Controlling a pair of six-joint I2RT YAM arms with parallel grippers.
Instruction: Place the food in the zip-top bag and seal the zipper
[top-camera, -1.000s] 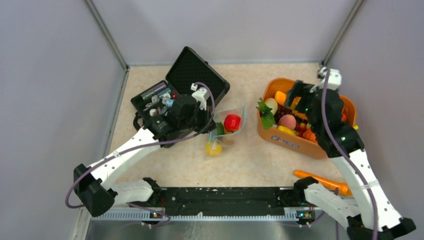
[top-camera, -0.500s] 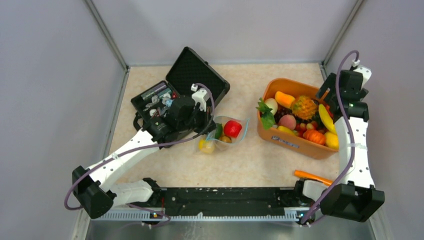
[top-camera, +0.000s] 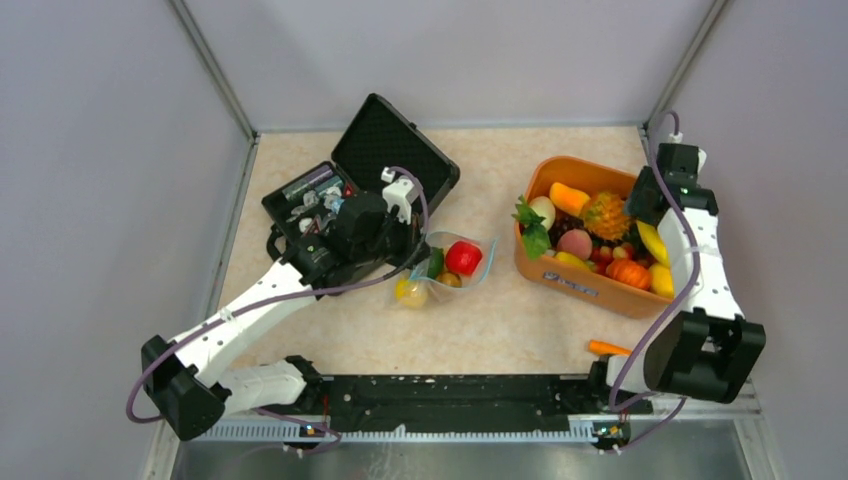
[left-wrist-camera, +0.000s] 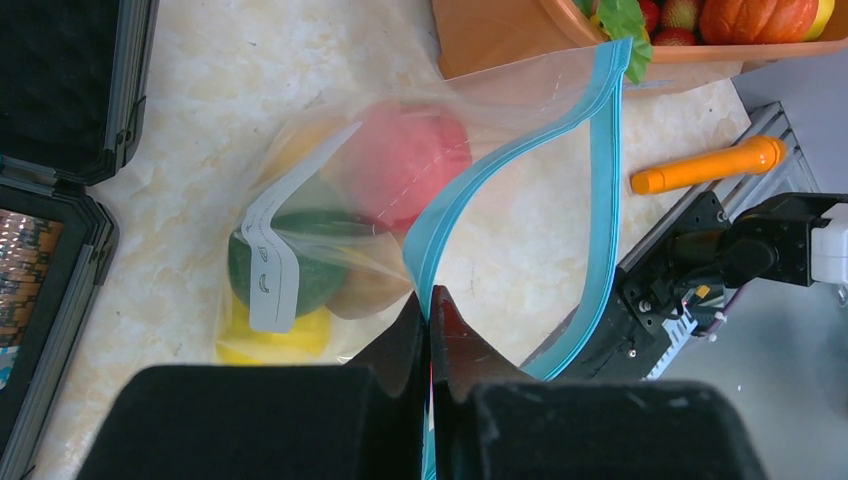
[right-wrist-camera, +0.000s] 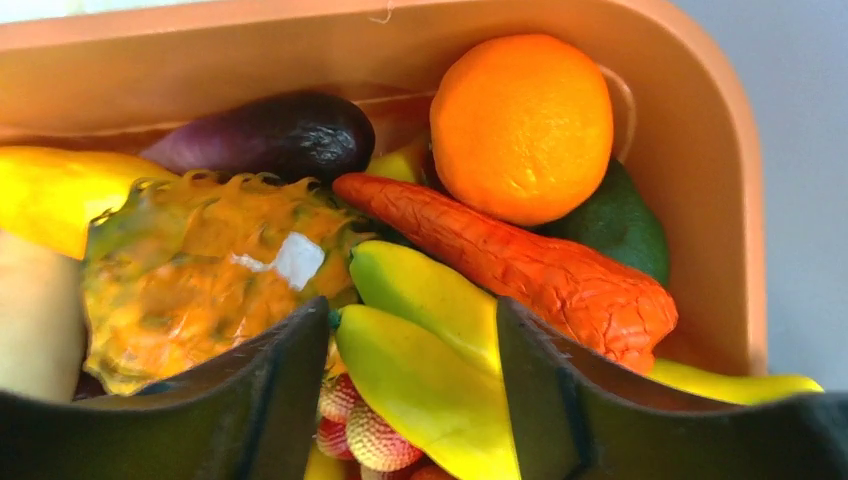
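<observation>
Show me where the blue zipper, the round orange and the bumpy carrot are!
zipper (left-wrist-camera: 603, 190): left wrist view, midway along the strip's right-hand run.
orange (right-wrist-camera: 520, 125): right wrist view, the centre of its round face.
carrot (right-wrist-camera: 515, 258): right wrist view, the middle of its wrinkly body.

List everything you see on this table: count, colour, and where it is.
zip-top bag: one, clear, table centre, mouth open
zipper: one, teal, along its mouth
food in bag: at least three, red, green, yellow
food in basket: many, mixed colours
basket: one, orange, right side
case: one, black, open, left
stick: one, orange, near edge, right
left claw: one, black, shut on bag's zipper edge
right claw: one, black, open over basket
</observation>
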